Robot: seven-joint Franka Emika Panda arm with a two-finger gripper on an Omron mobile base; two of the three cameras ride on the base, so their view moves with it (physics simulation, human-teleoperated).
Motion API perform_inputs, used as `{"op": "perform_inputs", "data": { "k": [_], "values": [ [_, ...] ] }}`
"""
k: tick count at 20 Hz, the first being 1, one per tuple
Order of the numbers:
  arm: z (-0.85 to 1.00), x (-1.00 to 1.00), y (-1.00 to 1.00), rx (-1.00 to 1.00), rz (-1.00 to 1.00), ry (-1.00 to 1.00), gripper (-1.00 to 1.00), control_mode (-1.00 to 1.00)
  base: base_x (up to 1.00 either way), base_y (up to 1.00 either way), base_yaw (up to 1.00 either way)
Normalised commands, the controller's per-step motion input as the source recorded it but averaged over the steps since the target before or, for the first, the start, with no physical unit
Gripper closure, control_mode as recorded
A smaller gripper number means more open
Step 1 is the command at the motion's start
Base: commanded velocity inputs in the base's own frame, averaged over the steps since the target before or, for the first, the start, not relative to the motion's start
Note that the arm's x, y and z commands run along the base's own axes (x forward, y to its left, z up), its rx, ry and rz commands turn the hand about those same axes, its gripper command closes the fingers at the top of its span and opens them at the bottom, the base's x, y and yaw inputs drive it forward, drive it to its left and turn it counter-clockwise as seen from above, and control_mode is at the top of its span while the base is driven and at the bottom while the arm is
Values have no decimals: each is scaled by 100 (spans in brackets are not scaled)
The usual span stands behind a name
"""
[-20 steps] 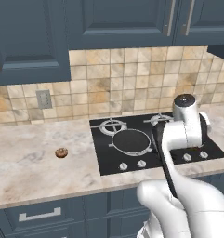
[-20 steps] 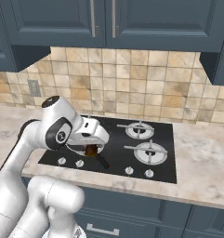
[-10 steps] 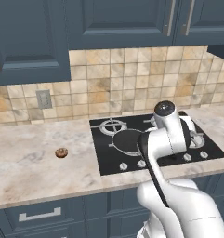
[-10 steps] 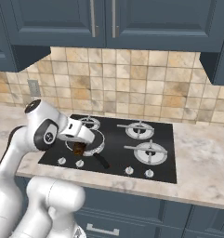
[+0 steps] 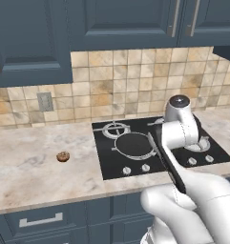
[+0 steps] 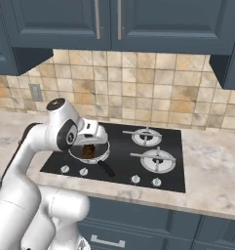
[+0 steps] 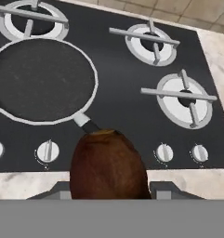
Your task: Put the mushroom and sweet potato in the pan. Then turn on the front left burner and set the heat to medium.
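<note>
- Currently the gripper (image 7: 108, 188) is clamping the sweet potato (image 7: 108, 168), which is hanging above the stove's front edge, at about five o'clock from the pan (image 7: 41, 80) in the hand view.
- Releasing now is risking a miss: the chunk is sitting over the pan handle (image 7: 88, 124), not the pan's bowl, so it could be bouncing onto the cooktop (image 7: 127, 88) or rolling off the counter.
- Meanwhile the mushroom (image 5: 63, 156) is lying on the counter (image 5: 35, 162), well apart at nine o'clock from the pan in the left base view.
- Swinging low could be nudging the handle and shifting the pan off its burner, or brushing the knobs (image 7: 47, 151).
</note>
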Motion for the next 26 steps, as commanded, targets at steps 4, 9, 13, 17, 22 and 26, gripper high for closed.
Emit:
{"op": "perform_inputs", "data": {
  "k": [4,9,13,17,22,26],
  "values": [
    [3,27,5,1,20,26,100,-100,0,0,0],
    [-6,38,31,0,13,21,100,-100,0,0,0],
    [-26,49,31,6,12,6,100,-100,0,0,0],
    [-37,35,22,12,8,0,100,-100,0,0,0],
    [-39,56,14,10,1,0,100,-100,0,0,0],
    [-25,62,5,0,-10,1,100,-100,0,0,0]
  ]
}}
